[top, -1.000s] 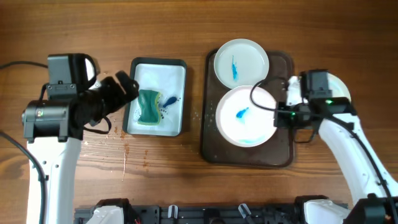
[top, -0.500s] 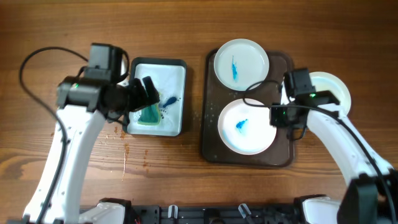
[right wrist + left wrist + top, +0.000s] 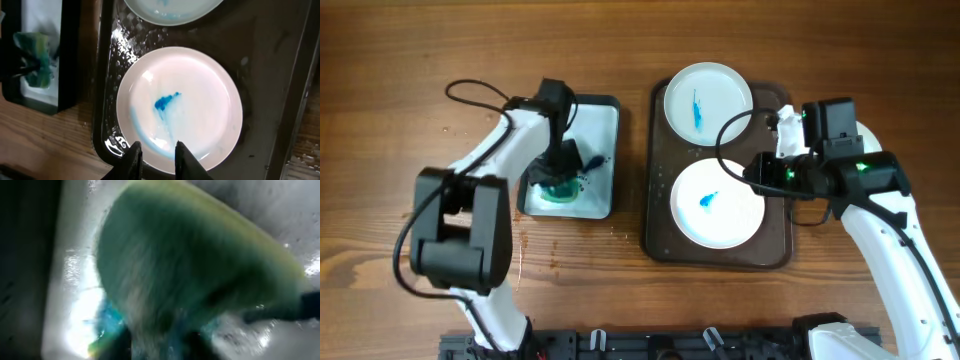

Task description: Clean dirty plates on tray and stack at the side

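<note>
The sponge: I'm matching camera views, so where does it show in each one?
Overhead: the sponge sits left of centre, in the white basin.
Left wrist: the sponge, blurred, fills most of the frame.
Right wrist: sponge at upper-left edge.
Shared landmark: the white basin.

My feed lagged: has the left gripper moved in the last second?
Yes. The left gripper swung right, from the white basin's left rim to over the green sponge inside it.
</note>
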`<state>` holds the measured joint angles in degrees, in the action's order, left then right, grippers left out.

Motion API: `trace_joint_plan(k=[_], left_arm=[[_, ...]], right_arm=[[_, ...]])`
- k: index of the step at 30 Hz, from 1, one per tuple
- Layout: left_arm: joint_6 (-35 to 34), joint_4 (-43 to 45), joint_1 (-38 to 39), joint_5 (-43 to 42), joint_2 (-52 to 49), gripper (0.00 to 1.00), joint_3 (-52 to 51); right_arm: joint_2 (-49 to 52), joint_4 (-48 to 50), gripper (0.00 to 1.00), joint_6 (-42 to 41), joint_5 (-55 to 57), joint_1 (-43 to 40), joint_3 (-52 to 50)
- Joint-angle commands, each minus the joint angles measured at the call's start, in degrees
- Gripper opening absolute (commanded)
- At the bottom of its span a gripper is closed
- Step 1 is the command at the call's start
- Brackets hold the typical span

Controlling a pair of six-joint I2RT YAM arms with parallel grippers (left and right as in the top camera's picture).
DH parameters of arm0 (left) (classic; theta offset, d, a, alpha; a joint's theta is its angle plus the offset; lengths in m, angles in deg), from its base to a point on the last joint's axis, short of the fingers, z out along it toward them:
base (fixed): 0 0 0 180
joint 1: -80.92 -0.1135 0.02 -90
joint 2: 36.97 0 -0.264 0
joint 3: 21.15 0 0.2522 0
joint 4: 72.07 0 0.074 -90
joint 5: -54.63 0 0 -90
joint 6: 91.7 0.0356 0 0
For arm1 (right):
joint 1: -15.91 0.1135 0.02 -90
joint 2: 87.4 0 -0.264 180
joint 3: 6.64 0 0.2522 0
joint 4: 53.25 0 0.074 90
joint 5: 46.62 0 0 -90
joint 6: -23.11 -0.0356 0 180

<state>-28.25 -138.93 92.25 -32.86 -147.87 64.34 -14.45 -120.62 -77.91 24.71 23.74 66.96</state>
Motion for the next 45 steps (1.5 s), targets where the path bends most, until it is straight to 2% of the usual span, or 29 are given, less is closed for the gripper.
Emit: trace_joint_plan(k=[1, 3, 5, 6, 7, 9, 13, 18, 22, 24, 26, 27, 29, 31, 32, 34, 37, 41, 45], left_arm=[[-0.9, 0.4, 0.1, -1.2, -2.4, 0.04, -0.3], [-0.9, -0.3, 0.0, -3.7, -1.2, 0.04, 0.6], [-0.9, -1.2, -0.2, -6.2, 1.0, 0.04, 2.1], [-0.9, -2.0, -0.3, -6.8, 2.5, 0.04, 2.9], [-0.9, -2.8, -0.3, -6.8, 4.0, 0.04, 3.7], [-0.6, -3.3, -0.3, -6.7, 6.6, 0.04, 4.2], [-0.7, -3.4, -0.3, -5.2, 7.2, 0.04, 4.1], [1.0, -6.1, -0.3, -5.2, 8.0, 0.04, 4.8], [2.4, -10.3, 0.2, -5.3, 14.0, 0.04, 8.6], [2.4, -11.1, 1.5, -5.3, 17.5, 0.04, 9.5], [2.4, -11.1, 3.4, -5.3, 20.4, 0.04, 9.5], [2.3, -11.2, 4.3, -5.3, 21.4, 0.04, 9.5], [2.3, -11.3, 6.3, -6.2, 22.5, 0.04, 9.5], [2.1, -10.5, 8.5, -8.2, 22.4, 0.04, 9.5], [2.1, -9.8, 9.5, -8.3, 22.2, 0.04, 9.5], [0.8, -8.9, 10.2, -8.2, 22.2, 0.04, 9.5], [0.2, -9.1, 10.1, -8.2, 22.2, 0.04, 9.5], [0.2, -9.5, 10.2, -8.2, 22.2, 0.04, 9.5], [0.2, -9.2, 10.2, -8.2, 22.2, 0.04, 9.5]], right_arm=[[0.2, -0.1, 0.20, 0.4, -1.9, 0.0, -0.9], [0.2, 0.0, 0.18, 0.3, -1.8, 0.0, -0.9], [0.2, -0.5, 0.16, -6.0, 4.0, 0.0, -0.9], [0.3, -1.3, 0.19, -11.5, 9.5, 0.0, -1.0], [0.5, -1.9, 0.33, -15.2, 13.6, 0.0, -1.2], [1.7, -3.3, 0.34, -19.4, 17.2, -0.5, -1.5], [7.0, -2.9, 0.36, -14.1, 11.0, -3.5, -1.5], [17.2, -2.5, 0.47, -0.3, -0.3, -5.5, -1.5], [26.4, -0.3, 0.48, 0.4, -0.1, -5.5, -1.5], [29.0, 1.8, 0.47, -2.7, 3.4, -5.5, -1.5], [29.4, 2.2, 0.45, -4.1, 6.3, -5.5, -1.5], [29.1, 2.2, 0.40, -3.6, 6.3, -5.5, -1.5], [28.4, 2.9, 0.40, -2.2, 7.6, -5.5, -1.5], [27.6, 4.2, 0.38, 3.1, 6.2, -5.4, -1.4], [26.4, 4.0, 0.33, 3.7, 4.1, -5.4, -1.4], [23.6, 3.1, 0.32, 1.3, 4.4, -5.5, -1.4], [17.2, -1.2, 0.42, -8.5, 14.5, -6.6, -1.4], [15.1, -1.7, 0.47, -8.5, 15.1, -7.9, -1.8], [17.5, 7.1, 0.48, -8.6, 12.6, -7.9, -9.3]])
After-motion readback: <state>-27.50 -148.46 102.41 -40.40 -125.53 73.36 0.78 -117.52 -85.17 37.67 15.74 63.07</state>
